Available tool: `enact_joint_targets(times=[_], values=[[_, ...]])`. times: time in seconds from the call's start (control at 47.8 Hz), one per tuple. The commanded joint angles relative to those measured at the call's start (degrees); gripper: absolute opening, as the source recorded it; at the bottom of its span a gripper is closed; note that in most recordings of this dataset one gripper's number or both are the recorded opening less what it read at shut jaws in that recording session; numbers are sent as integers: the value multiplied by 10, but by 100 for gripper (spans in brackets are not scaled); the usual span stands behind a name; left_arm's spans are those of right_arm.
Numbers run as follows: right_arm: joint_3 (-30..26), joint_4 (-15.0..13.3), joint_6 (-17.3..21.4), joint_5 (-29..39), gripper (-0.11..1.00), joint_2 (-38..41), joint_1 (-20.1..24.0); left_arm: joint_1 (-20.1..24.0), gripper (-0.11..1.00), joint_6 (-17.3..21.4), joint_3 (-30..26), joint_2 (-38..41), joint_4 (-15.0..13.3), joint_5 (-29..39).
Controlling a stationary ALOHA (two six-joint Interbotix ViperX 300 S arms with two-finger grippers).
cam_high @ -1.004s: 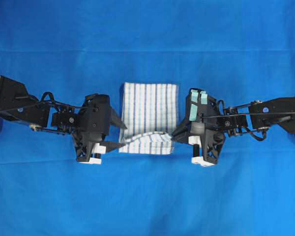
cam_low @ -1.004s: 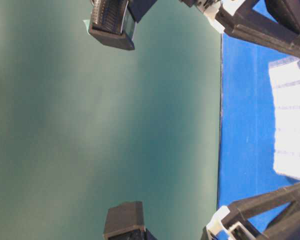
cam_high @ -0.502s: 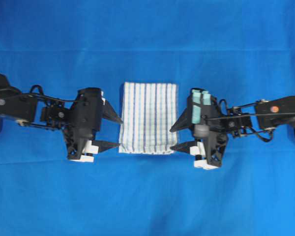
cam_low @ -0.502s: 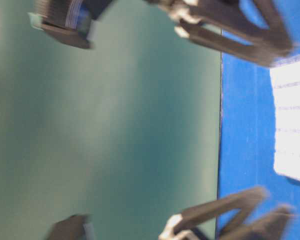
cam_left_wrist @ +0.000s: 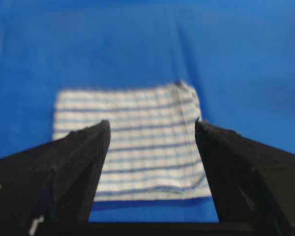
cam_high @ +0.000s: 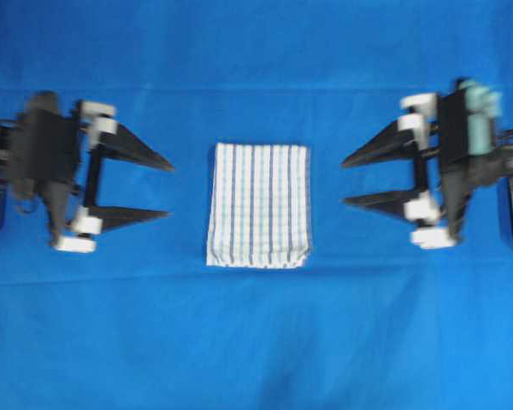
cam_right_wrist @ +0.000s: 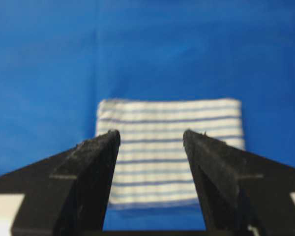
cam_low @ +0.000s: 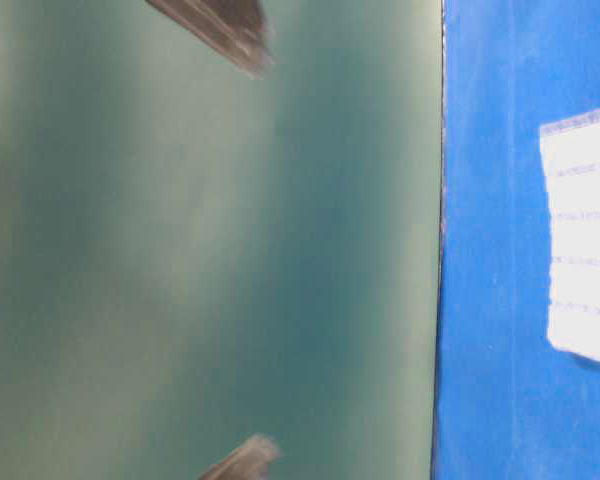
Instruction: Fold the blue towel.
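Spreading wide at the left gripper (cam_high: 169, 188), jaws parted and holding nothing, both black fingers (cam_high: 137, 150) pointing level toward the blue towel (cam_high: 258, 206). Hanging well apart from the towel's left edge, with bare blue table covering (cam_high: 256, 342) showing in the gap between. Blurring a little at the white knuckles and the black body behind them, out near the left border of the overhead view.

Mirroring that on the other side: right gripper (cam_high: 342, 181) gaping open too, gripping nothing, tips aimed back at the towel's right edge and standing well apart from it. Blurring as well, with pale green pads on top of its body near the right border.

Looking down the left wrist view: two dark fingers (cam_left_wrist: 78, 162) framing the towel (cam_left_wrist: 132, 147) from above, neither one touching it. Same picture through the right wrist view, fingers (cam_right_wrist: 88, 167) splayed either side of the striped cloth (cam_right_wrist: 162, 147), clear of it.

Lying flat in the middle between the two grippers, folded into a neat upright rectangle, white with thin dark-blue and light-blue stripes running lengthwise, edges stacked at the lower end. Resting directly on the table covering, nothing on top of it.

Showing from table level only the towel's end (cam_low: 585, 240) on the covering, plus two blurred dark shapes against a green backdrop (cam_low: 200, 250), too smeared to identify.
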Motion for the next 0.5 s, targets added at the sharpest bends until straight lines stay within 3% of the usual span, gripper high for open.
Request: enact_joint_targets(times=[0.0, 0.251, 0.481], values=[[8, -5, -1, 11, 59, -57, -12, 15, 64, 1, 13, -55, 1, 0], [53, -29, -1, 64, 59, -189, -26, 47, 63, 4, 83, -216, 1, 24], [121, -36, 1, 69, 59, -277, -38, 68, 63, 3, 145, -337, 1, 60]])
